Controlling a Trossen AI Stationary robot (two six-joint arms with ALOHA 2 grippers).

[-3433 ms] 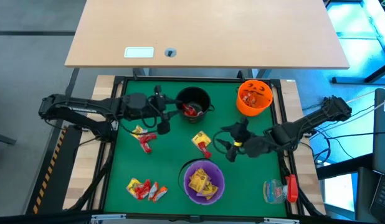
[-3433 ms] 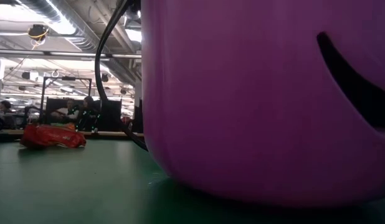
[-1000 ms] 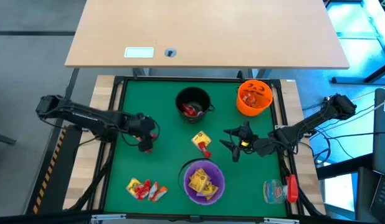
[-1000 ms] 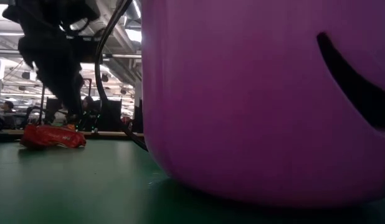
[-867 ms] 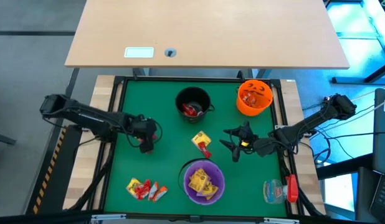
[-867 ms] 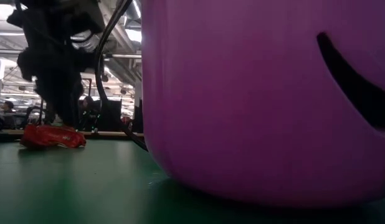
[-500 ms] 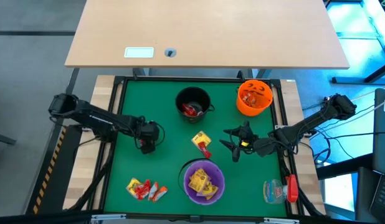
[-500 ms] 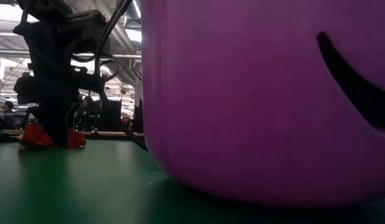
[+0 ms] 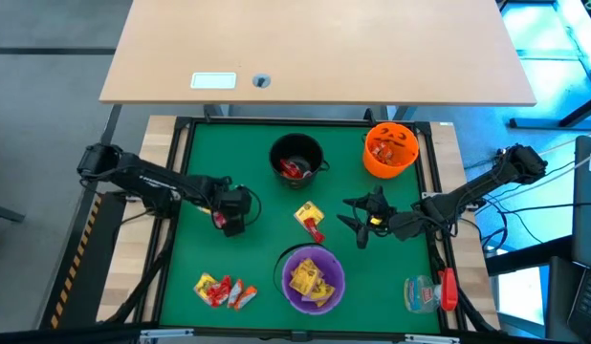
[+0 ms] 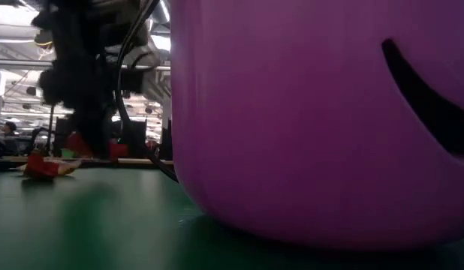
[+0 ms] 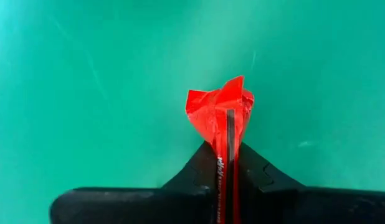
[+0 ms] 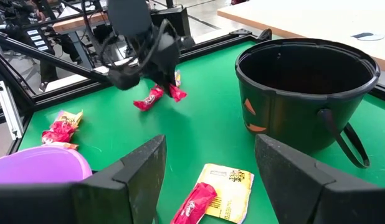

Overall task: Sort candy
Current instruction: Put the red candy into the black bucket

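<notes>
1. High view shows us the left gripper (image 9: 232, 222) over the green mat (image 9: 257, 258) at about 9 o'clock from the mat's middle, with a bit of red showing at its tip.
2. From the left wrist view we see its two fingers (image 11: 205, 174) pressed together on a red candy (image 11: 220, 112), the crumpled wrapper sticking out beyond the tips above the mat.
3. We see the same red candy in the right wrist view, hanging under the left gripper beside a second red wrapped piece (image 12: 148, 98) that lies on the mat.
4. Our right gripper (image 9: 358, 223) waits at about 3 o'clock, fingers spread wide with nothing between them.
5. We find a yellow candy (image 9: 308, 214) with a red candy touching it near the mat's centre.
6. At 12 o'clock stands the black bucket (image 9: 297, 161) with red candy inside; at 1 o'clock, the orange bucket (image 9: 390, 149) with orange candy.
7. At 6 o'clock the purple bucket (image 9: 313, 278) holds yellow candy.
8. At 7 o'clock we see a small heap of red and yellow candy (image 9: 222, 289).
9. A clear plastic thing with a red part (image 9: 431, 290) lies at 4 o'clock, at the mat's edge.
</notes>
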